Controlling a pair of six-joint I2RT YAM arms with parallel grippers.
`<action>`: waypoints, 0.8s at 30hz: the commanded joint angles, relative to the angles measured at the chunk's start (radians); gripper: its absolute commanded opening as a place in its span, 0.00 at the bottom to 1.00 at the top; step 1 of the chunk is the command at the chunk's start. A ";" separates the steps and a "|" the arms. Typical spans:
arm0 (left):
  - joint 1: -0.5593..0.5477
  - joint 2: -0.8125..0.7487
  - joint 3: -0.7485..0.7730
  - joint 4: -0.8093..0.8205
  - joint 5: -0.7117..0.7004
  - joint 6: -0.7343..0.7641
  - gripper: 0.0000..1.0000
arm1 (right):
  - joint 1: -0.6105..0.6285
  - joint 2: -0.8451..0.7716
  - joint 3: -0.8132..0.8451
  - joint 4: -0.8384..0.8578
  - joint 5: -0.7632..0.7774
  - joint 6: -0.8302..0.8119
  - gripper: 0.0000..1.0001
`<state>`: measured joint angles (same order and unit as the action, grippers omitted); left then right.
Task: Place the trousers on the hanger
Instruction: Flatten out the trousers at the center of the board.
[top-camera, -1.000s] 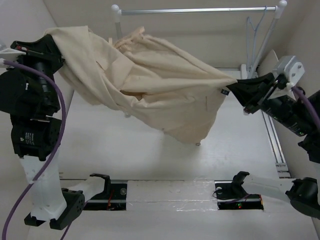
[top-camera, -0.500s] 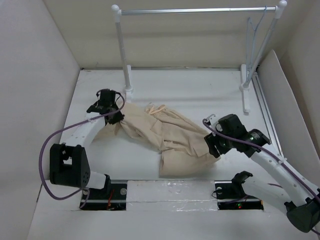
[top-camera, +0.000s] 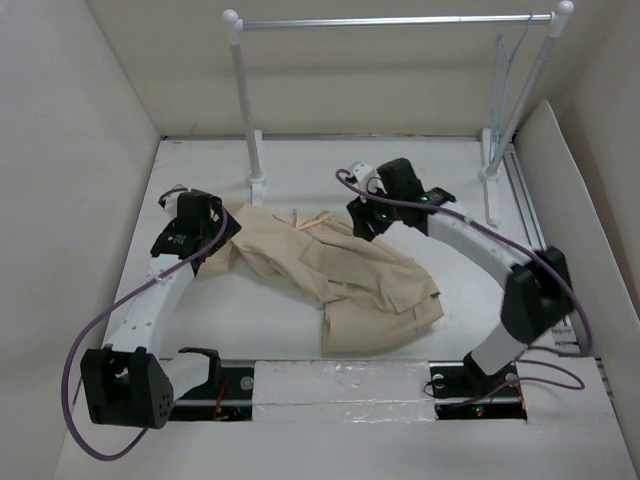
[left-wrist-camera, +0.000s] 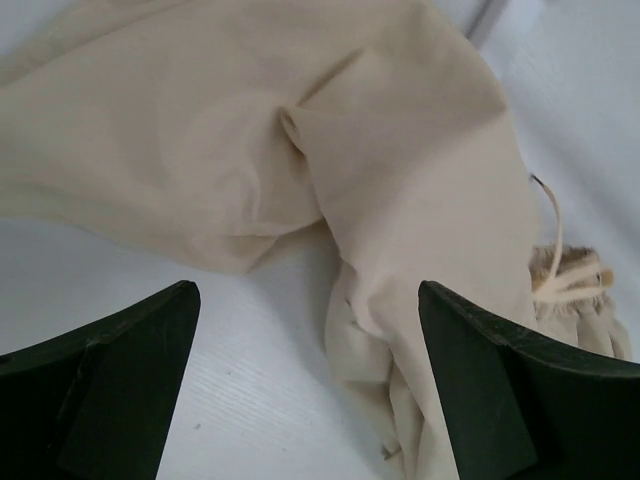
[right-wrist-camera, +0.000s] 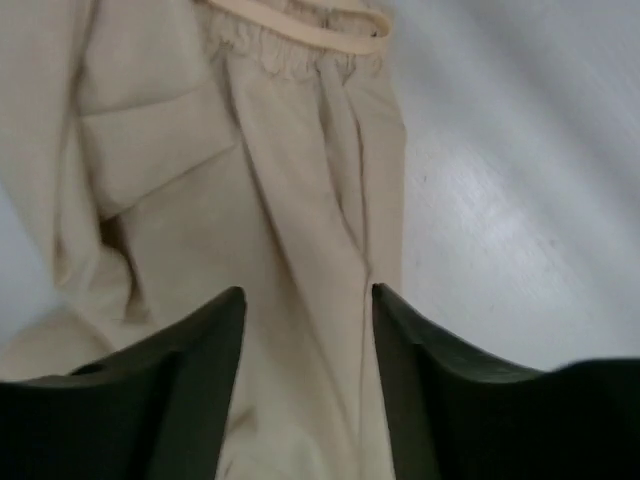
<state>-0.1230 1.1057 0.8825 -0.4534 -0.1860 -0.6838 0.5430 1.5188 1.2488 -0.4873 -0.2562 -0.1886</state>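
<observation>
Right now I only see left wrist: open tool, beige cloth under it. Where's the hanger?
Observer: The hanger hangs on the rack bar, at its far right end, off the table.
Operator: Right tool holding anything?
Observer: No. The right tool is open, over the trousers near the drawstring waistband.
Operator: How does the cloth lie overall?
Observer: In a crumpled heap on the table, running from your left tool towards the near right, with no part on the hanger.
</observation>
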 joint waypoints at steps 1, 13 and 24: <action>0.100 0.028 -0.051 0.051 -0.014 -0.054 0.87 | 0.014 0.250 0.159 0.164 -0.100 -0.087 0.67; 0.362 0.256 -0.117 0.191 0.181 -0.129 0.84 | 0.003 0.658 0.426 0.185 -0.250 0.020 0.82; 0.362 0.220 0.067 0.183 0.208 -0.111 0.00 | 0.050 0.135 0.405 0.110 -0.117 -0.017 0.00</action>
<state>0.2371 1.4296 0.8200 -0.2874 0.0292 -0.8051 0.5602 1.9366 1.6108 -0.4004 -0.4152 -0.1719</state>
